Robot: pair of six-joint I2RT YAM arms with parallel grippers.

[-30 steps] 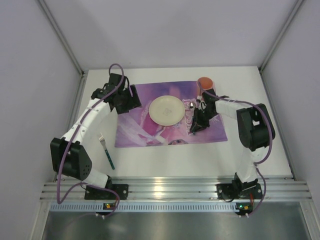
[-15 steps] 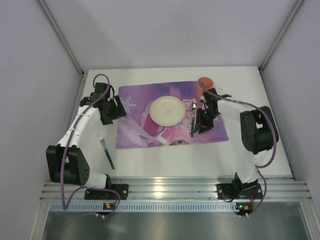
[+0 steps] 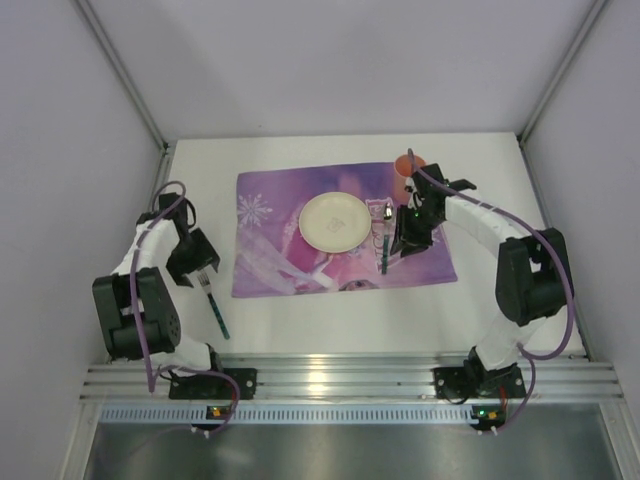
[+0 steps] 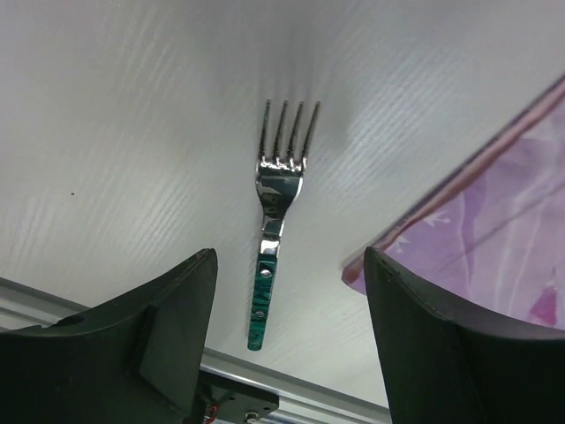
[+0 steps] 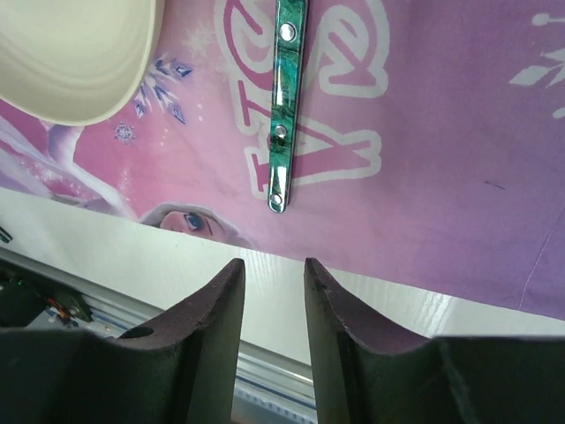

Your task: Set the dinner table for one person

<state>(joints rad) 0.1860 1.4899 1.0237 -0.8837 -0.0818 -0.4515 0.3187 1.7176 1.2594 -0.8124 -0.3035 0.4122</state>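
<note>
**Robot lab test cell, dressed as a dinner setting**

Boxed in by plain white panels (image 3: 340, 70) joined with aluminium corner profiles (image 3: 122, 75). Matte white tabletop (image 3: 500, 310), edged at the near side by silver aluminium rails (image 3: 340, 378). Bolted to those rails: left arm (image 3: 145, 245) and right arm (image 3: 480, 217), purple cables (image 3: 172, 185) looped along both, small indicator lights (image 3: 213, 411) lit at the bases. Household items only as props: printed purple placemat (image 3: 290, 250), cream plate (image 3: 333, 221), orange cup (image 3: 407, 162), green-handled fork (image 3: 216, 312).
</note>
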